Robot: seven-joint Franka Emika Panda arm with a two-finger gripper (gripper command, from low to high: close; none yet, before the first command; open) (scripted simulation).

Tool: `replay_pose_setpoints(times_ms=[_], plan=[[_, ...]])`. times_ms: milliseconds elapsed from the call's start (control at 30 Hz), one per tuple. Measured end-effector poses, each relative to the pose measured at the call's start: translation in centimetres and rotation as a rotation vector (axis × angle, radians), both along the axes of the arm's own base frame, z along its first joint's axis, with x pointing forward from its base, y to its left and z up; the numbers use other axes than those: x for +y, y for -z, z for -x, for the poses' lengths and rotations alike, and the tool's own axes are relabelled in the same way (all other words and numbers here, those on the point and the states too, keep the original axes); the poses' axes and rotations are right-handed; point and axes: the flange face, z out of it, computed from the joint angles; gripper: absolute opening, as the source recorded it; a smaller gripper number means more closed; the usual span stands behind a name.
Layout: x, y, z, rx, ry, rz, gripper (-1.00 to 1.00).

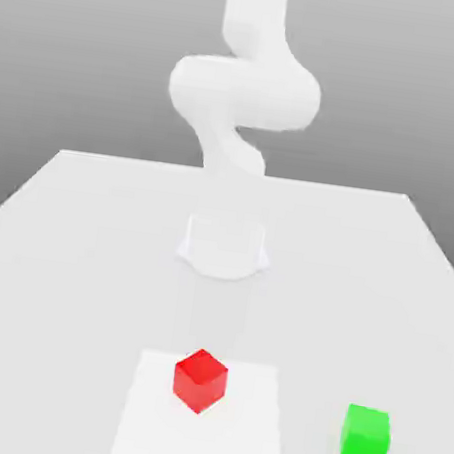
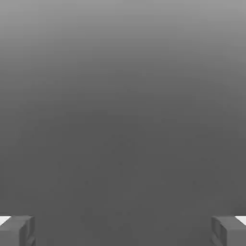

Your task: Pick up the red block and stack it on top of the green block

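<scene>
On the white bench [image 1: 92, 213], I see the red block [image 1: 200, 380] resting on a paler square patch [image 1: 145, 422], one corner turned toward the exterior camera. Well apart from the red block, toward the exterior view's right and slightly nearer the camera, the green block [image 1: 366, 437] sits on the bare bench surface, off the patch. Behind the red block I make out the white arm [image 1: 244, 92] rising from its round base [image 1: 224, 247]. Through the hand camera my pincer [image 2: 123, 230] stands spread wide, its two grey fingertips [image 2: 18, 230] far apart with nothing between them.
</scene>
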Motion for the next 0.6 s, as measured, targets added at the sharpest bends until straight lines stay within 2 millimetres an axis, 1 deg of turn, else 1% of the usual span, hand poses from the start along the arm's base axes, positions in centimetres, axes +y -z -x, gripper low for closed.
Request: replay_pose_setpoints(times_ms=[133, 300, 433, 600], plan=[[-1.3, 6.2, -3.4, 0.091, -0.098, -0.011, 0.0], [-1.4, 14.4, -6.4, 0.204, -0.216, -0.002, 0.0], [-0.7, 21.1, -7.6, 0.295, -0.309, 0.02, 0.0], [0.3, 29.1, -7.7, 0.403, -0.424, 0.069, 0.0]])
